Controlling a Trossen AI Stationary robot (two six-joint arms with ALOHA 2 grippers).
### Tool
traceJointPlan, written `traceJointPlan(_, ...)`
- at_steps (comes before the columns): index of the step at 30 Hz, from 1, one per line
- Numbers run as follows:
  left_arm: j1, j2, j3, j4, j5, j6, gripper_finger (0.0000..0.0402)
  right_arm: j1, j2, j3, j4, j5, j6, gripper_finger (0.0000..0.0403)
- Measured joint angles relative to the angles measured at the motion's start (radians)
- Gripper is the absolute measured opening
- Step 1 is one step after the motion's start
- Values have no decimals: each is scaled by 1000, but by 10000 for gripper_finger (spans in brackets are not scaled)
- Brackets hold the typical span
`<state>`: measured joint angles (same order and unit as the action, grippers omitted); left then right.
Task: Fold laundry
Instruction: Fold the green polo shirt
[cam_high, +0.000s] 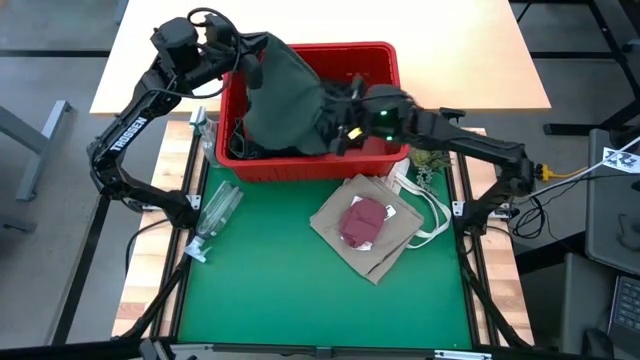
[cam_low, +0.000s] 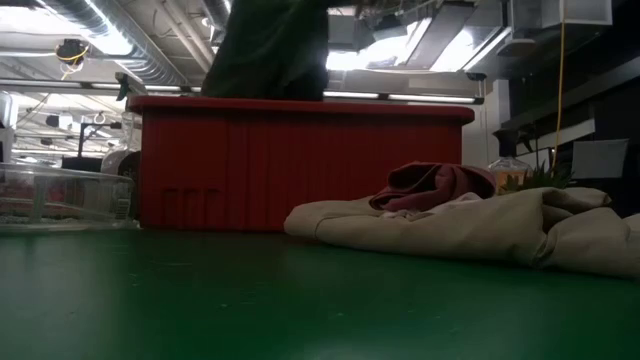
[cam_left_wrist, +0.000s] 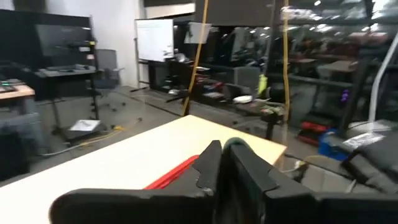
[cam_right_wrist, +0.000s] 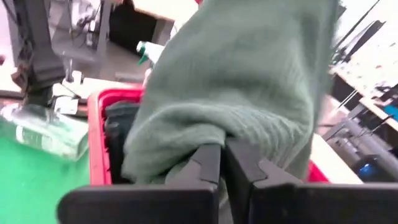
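While both arms reach over the red slatted basket (cam_high: 385, 60) at the table's 12 o'clock edge, an olive-green garment (cam_high: 285, 100) hangs stretched between them, lifted partly clear of the rim. Left gripper (cam_high: 250, 52): high over the basket's 10 o'clock corner, fingers pinched narrow on an upper fold of the green cloth (its wrist view shows a sliver of fabric between the dark fingers (cam_left_wrist: 208, 168)). Right gripper (cam_high: 340, 125): over the basket's 5 o'clock side, fingers closed tight on the garment's lower edge; in the right wrist view the ribbed green cloth (cam_right_wrist: 249, 81) bunches directly above the clamped fingers (cam_right_wrist: 208, 165). Dark clothes (cam_right_wrist: 121, 134) remain inside the basket beneath it.

On the green mat (cam_high: 280, 290), just off the basket toward 5 o'clock: a tan top (cam_high: 345, 240) lying spread flat, a crumpled maroon piece (cam_high: 362, 222) resting on its middle. White straps (cam_high: 432, 215) trail from the tan top toward 3 o'clock. Low view confirms maroon mound (cam_low: 435, 185) sitting atop the tan folds (cam_low: 480, 230), the basket wall (cam_low: 300, 165) behind.

Clear plastic bottle (cam_high: 218, 210) lies on its side at the mat's 9 o'clock edge, apart from the clothes. A small green plant (cam_high: 430, 160) sits beside the basket's 4 o'clock corner.
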<state>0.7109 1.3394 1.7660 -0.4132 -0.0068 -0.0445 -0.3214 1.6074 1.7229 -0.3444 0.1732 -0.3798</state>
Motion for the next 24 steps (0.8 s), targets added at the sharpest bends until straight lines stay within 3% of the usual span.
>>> traceJointPlan(11, 0, 25, 0, -80, 13, 24, 130, 0, -89, 0, 53, 1, -14, 5)
traceJointPlan(14, 0, 24, 0, -112, 43, 91, 150, 0, -93, 11, 50, 2, -21, 6)
traceJointPlan(18, 0, 23, 0, -132, 43, 154, 166, 0, -92, 57, 24, 26, -60, 3)
traceJointPlan(22, -1, 22, 0, -135, 58, 76, 169, 0, -92, 119, 27, 96, -91, 4)
traceJointPlan(24, -16, 22, 0, -146, 113, 51, 167, 0, -92, 144, 29, 119, -114, 3)
